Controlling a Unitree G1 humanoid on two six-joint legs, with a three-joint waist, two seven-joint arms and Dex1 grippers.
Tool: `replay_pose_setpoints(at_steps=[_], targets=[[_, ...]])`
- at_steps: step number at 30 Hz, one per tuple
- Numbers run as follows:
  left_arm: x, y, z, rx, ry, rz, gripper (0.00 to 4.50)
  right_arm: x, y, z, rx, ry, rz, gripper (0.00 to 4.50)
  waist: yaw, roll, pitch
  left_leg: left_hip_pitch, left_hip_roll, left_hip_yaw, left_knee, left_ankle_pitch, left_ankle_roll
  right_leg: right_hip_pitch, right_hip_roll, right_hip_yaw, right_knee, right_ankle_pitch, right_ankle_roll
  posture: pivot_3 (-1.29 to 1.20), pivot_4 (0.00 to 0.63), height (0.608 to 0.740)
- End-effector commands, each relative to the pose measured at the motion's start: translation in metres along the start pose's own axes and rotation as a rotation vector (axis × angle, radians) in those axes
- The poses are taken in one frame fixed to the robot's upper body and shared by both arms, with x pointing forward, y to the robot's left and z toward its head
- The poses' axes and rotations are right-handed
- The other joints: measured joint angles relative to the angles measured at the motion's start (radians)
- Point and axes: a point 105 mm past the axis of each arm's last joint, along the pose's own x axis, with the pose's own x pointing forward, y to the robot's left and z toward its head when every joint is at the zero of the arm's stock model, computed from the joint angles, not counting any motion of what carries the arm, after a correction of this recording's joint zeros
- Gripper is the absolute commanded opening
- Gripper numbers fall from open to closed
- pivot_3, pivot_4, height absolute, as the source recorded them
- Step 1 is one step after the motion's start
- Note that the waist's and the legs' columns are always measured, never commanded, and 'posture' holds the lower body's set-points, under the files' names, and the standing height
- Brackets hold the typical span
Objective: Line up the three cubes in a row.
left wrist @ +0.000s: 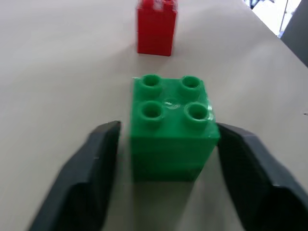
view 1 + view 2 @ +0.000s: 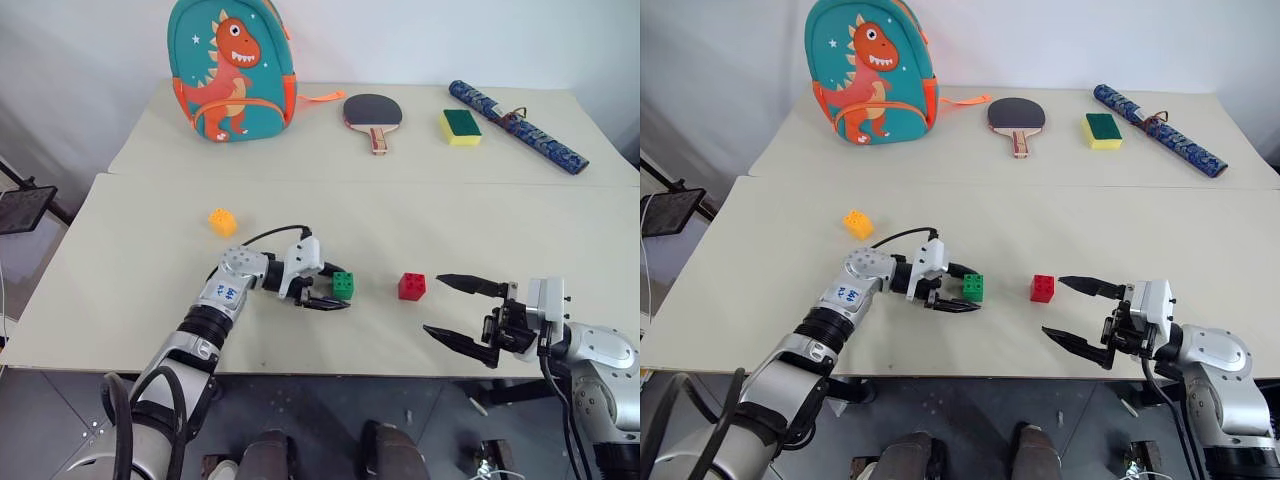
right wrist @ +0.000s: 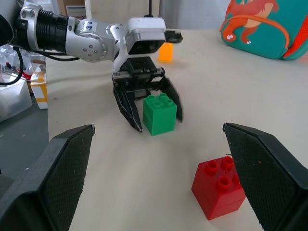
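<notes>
The green cube (image 2: 343,285) rests studs-up on the near table (image 2: 140,300). My left gripper (image 2: 344,287) is open and straddles it, one black finger (image 1: 91,173) on each side with a small gap to the cube's faces. The red cube (image 2: 411,286) stands a short way to the green one's right, apart from it. My right gripper (image 2: 434,303) is open wide just right of the red cube, which sits ahead of its fingers (image 3: 62,168), untouched. The yellow-orange cube (image 2: 222,221) lies alone farther back on the left.
On the far table stand a dinosaur backpack (image 2: 230,65), a table-tennis paddle (image 2: 373,115), a yellow-and-green sponge (image 2: 460,126) and a long blue patterned roll (image 2: 517,125). A seam runs between the two tables. A dark stand (image 2: 20,208) sits off the left edge.
</notes>
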Motion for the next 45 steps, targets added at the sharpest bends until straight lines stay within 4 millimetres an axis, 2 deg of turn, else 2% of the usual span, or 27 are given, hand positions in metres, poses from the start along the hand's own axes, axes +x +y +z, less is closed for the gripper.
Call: replay_pose_setpoints(at_steps=[1, 3, 6, 8, 10, 12, 14, 16, 18, 21, 27, 28, 31, 35, 39, 45], targets=[[-0.052, -0.005, 0.032, 0.159, -0.081, 0.035, 4.33, 0.009, -0.001, 0.011, -0.027, -0.047, 0.046, 4.5, -0.013, 0.0, 0.0, 0.0, 0.0, 0.0, 0.0, 0.0, 0.0, 0.0, 0.0, 0.0, 0.0, 0.0, 0.0, 0.0, 0.15, 0.74], [-0.081, -0.017, 0.037, 0.18, -0.079, 0.07, 4.33, 0.014, -0.003, 0.009, -0.023, -0.048, 0.067, 4.5, -0.035, 0.0, 0.0, 0.001, 0.001, 0.0, -0.003, 0.0, -0.001, -0.002, 0.0, 0.0, 0.002, 0.0, 0.0, 0.0, 0.15, 0.74], [-0.117, -0.022, 0.041, 0.157, -0.105, 0.252, 4.33, 0.02, -0.009, 0.009, -0.022, -0.069, 0.064, 4.5, -0.04, 0.0, 0.0, 0.002, 0.002, -0.002, -0.004, 0.0, -0.001, -0.002, 0.0, -0.001, 0.004, 0.0, 0.0, 0.0, 0.15, 0.74], [-0.155, -0.018, 0.033, 0.058, -0.168, 0.528, 4.42, 0.027, -0.017, 0.013, -0.049, -0.112, 0.037, 4.5, -0.034, 0.0, 0.0, 0.001, 0.001, -0.003, -0.003, 0.0, -0.001, -0.001, 0.0, -0.001, 0.003, 0.0, 0.0, 0.0, 0.15, 0.74], [-0.19, -0.019, 0.02, -0.027, -0.196, 0.764, 4.42, 0.033, -0.021, 0.016, -0.077, -0.14, 0.028, 4.5, -0.029, 0.0, 0.0, 0.001, 0.001, -0.005, -0.001, 0.0, -0.001, 0.0, -0.001, 0.0, 0.003, 0.0, 0.0, 0.0, 0.15, 0.74], [-0.219, -0.03, 0.002, -0.079, -0.17, 0.934, 4.42, 0.037, -0.021, 0.018, -0.066, -0.163, 0.039, 4.5, -0.027, 0.0, 0.0, 0.002, 0.001, -0.008, -0.001, 0.0, -0.001, 0.0, -0.001, 0.0, 0.003, 0.0, 0.0, 0.0, 0.15, 0.74], [-0.258, -0.057, -0.027, -0.161, -0.126, 1.158, 4.42, 0.042, -0.021, 0.019, -0.065, -0.172, 0.062, 4.5, -0.026, 0.0, 0.0, 0.001, 0.001, -0.008, -0.001, 0.0, -0.001, 0.0, -0.001, -0.001, 0.003, 0.0, 0.0, 0.0, 0.15, 0.74], [-0.28, -0.088, -0.045, -0.229, -0.093, 1.318, 4.42, 0.044, -0.019, 0.02, -0.09, -0.167, 0.09, 4.5, -0.027, 0.0, 0.0, 0.002, 0.001, -0.008, -0.002, -0.001, -0.001, 0.0, -0.001, -0.001, 0.002, 0.0, 0.001, 0.0, 0.15, 0.74], [-0.284, -0.107, -0.051, -0.272, -0.083, 1.388, 4.42, 0.047, -0.016, 0.022, -0.121, -0.157, 0.131, 4.5, -0.027, 0.0, 0.0, 0.002, 0.001, -0.007, -0.002, -0.002, -0.001, 0.0, -0.001, -0.002, 0.002, 0.0, 0.001, 0.0, 0.15, 0.74], [-0.283, -0.12, -0.053, -0.295, -0.079, 1.412, 4.42, 0.053, -0.017, 0.028, -0.121, -0.179, 0.132, 4.5, -0.011, -0.001, 0.0, 0.001, 0.001, -0.005, -0.001, -0.002, -0.001, 0.001, -0.001, -0.002, 0.002, 0.0, 0.001, 0.0, 0.15, 0.74], [-0.257, -0.101, -0.04, -0.282, -0.116, 1.322, 4.42, 0.055, -0.019, 0.025, -0.116, -0.166, 0.125, 4.5, -0.001, -0.001, 0.0, 0.002, 0.001, -0.005, 0.0, -0.001, -0.001, 0.0, -0.001, 0.0, 0.002, 0.001, -0.002, 0.0, 0.15, 0.74], [-0.251, -0.089, -0.038, -0.276, -0.12, 1.283, 4.42, 0.055, -0.02, 0.025, -0.115, -0.162, 0.121, 4.5, -0.002, -0.001, 0.0, 0.001, 0.001, -0.004, -0.001, -0.001, -0.001, 0.0, -0.001, 0.0, 0.003, 0.001, -0.002, 0.0, 0.15, 0.74], [-0.23, -0.035, -0.037, -0.235, -0.103, 1.103, 4.42, 0.056, -0.022, 0.025, -0.118, -0.157, 0.113, 4.5, 0.006, -0.001, 0.0, 0.001, 0.001, -0.004, -0.001, 0.0, -0.002, -0.001, -0.001, -0.002, 0.005, 0.001, -0.002, 0.0, 0.15, 0.74], [-0.22, 0.005, -0.036, -0.213, -0.077, 1.018, 4.42, 0.057, -0.021, 0.026, -0.122, -0.157, 0.112, 4.5, -0.011, -0.001, -0.001, 0.002, 0.0, -0.001, -0.001, 0.002, -0.001, 0.0, -0.001, -0.002, 0.003, 0.002, -0.003, 0.0, 0.15, 0.74], [-0.21, 0.037, -0.033, -0.194, -0.061, 0.95, 4.42, 0.058, -0.016, 0.026, -0.09, -0.151, 0.127, 4.5, -0.034, -0.002, -0.001, 0.003, 0.001, 0.002, -0.006, 0.0, -0.002, -0.003, -0.001, -0.005, 0.003, 0.002, -0.001, 0.0, 0.15, 0.74], [-0.201, 0.062, -0.041, -0.213, 0.002, 0.959, 4.42, 0.056, -0.016, 0.025, -0.1, -0.135, 0.119, 4.5, -0.051, -0.002, -0.001, 0.002, 0.001, 0.002, -0.007, 0.0, -0.002, -0.003, -0.001, -0.007, 0.002, 0.003, 0.0, 0.0, 0.15, 0.74]])
